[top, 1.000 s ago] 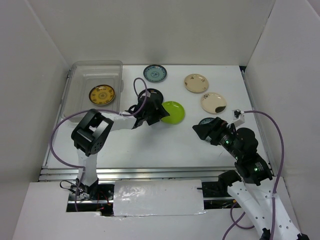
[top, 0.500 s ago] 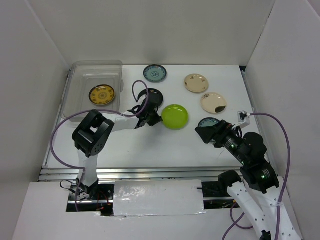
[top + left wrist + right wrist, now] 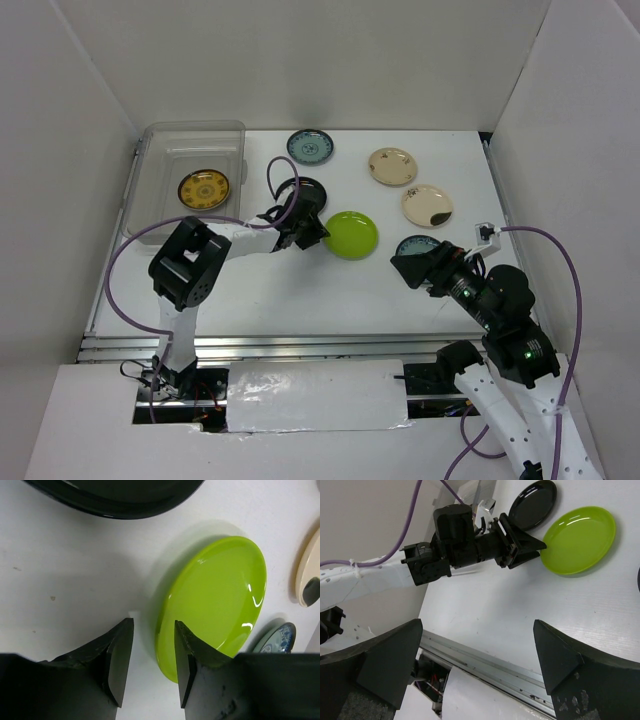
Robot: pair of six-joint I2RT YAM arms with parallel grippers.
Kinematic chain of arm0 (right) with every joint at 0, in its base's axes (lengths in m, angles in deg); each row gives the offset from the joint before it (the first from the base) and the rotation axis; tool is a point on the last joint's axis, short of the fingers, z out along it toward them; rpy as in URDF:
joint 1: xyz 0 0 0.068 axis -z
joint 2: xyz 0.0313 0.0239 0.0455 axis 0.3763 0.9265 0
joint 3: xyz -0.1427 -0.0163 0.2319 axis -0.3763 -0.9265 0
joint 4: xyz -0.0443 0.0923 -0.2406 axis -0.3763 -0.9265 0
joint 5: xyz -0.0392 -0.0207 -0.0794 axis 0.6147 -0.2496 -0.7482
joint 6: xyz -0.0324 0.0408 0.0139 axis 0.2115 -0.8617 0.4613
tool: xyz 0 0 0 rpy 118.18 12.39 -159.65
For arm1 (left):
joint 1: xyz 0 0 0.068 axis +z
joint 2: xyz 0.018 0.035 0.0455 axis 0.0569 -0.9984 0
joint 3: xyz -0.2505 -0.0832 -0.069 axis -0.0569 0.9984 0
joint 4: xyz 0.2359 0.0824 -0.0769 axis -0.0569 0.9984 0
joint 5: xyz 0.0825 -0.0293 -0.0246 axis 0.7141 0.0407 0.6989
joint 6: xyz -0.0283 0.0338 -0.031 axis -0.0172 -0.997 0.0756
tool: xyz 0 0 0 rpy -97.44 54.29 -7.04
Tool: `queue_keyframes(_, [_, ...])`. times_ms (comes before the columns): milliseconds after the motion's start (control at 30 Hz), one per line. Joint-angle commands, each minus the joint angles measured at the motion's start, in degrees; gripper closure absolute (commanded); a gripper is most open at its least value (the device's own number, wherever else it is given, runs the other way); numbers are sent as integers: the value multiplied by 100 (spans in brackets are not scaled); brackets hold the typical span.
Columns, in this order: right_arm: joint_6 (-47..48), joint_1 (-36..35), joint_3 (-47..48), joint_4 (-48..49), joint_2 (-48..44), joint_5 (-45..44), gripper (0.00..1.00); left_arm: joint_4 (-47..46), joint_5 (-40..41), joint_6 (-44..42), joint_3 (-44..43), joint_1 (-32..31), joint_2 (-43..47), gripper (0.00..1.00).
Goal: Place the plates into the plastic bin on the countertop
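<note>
The lime green plate (image 3: 351,234) lies flat on the white countertop (image 3: 300,290); it also shows in the left wrist view (image 3: 215,595) and the right wrist view (image 3: 578,540). My left gripper (image 3: 313,232) (image 3: 153,622) is open, its jaws straddling the plate's left rim without pinching it. The black plate (image 3: 305,192) lies just behind it. The clear plastic bin (image 3: 165,150) at the back left holds the brown-gold plate (image 3: 204,189). My right gripper (image 3: 408,268) (image 3: 477,625) is wide open and empty above the countertop, partly hiding a blue-patterned plate (image 3: 417,243).
A second blue-patterned plate (image 3: 310,147) lies at the back centre. A cream plate (image 3: 392,166) and a dark-marked cream plate (image 3: 427,205) lie at the back right. Metal rails (image 3: 300,345) run along the near edge. White walls enclose the sides.
The lime green plate has slid a little to the right and now lies flat. My left gripper is still at its left rim. My right arm shifted slightly right.
</note>
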Motion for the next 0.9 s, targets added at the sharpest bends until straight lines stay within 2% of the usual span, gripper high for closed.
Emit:
queue_keyframes(0, [133,44,289,-137,-63,-61,0,140,-6,104,10,22,-147,49])
queue_keyframes(100, [141,35,281,-155,-107,-105,0,-60,-22,96,133,31,-103,51])
queue_keyframes(133, [115,44,255,-137,-107,-114,0,-105,-83,78,124,40,-156,66])
queue_keyframes(233, [115,35,211,-111,-107,-79,0,-219,-259,34,28,75,-332,74])
queue_keyframes(300, [106,44,219,-119,-107,-79,0,-307,-321,78,71,101,-393,75])
queue_keyframes(400, [115,35,254,-155,-116,-96,0,-501,-365,148,220,119,-385,86])
queue_keyframes(433, [141,44,280,-155,-116,-105,0,-588,-339,157,360,119,-246,96])
queue_keyframes(467, [150,44,298,-163,-107,-114,0,-641,-261,175,457,119,-166,100])
queue_keyframes(567, [150,35,316,-190,-116,-123,0,-852,-155,132,783,119,422,100])
queue_keyframes(733, [150,53,272,-172,-107,-140,0,-713,-426,-202,749,294,1635,100])
queue_keyframes(833, [168,52,263,-155,-90,-149,0,-169,-576,-440,460,671,2364,100])
queue_keyframes(867, [159,53,246,-129,-72,-132,0,381,-541,-536,362,812,2653,100])
